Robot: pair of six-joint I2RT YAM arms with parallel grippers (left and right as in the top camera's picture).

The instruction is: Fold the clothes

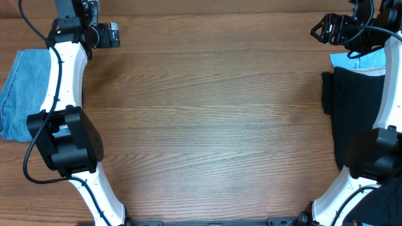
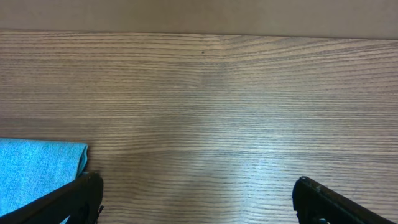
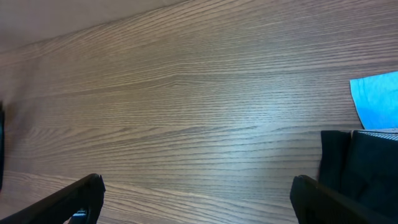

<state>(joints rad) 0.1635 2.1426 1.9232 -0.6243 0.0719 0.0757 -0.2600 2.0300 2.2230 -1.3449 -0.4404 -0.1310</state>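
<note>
A folded pair of light blue denim jeans (image 1: 19, 94) lies at the table's far left edge, partly under my left arm; its corner shows in the left wrist view (image 2: 37, 171). My left gripper (image 1: 107, 34) is open and empty at the back left, above bare wood (image 2: 196, 199), beside the jeans and not touching them. My right gripper (image 1: 330, 28) is open and empty at the back right (image 3: 196, 199). A black garment (image 1: 355, 113) lies at the right edge under my right arm, with a light blue cloth (image 1: 364, 61) behind it; both show in the right wrist view (image 3: 357, 168), (image 3: 376, 99).
The wooden table (image 1: 207, 119) spans the view. The bases and white links of both arms stand at the front left (image 1: 66, 141) and front right (image 1: 377, 150).
</note>
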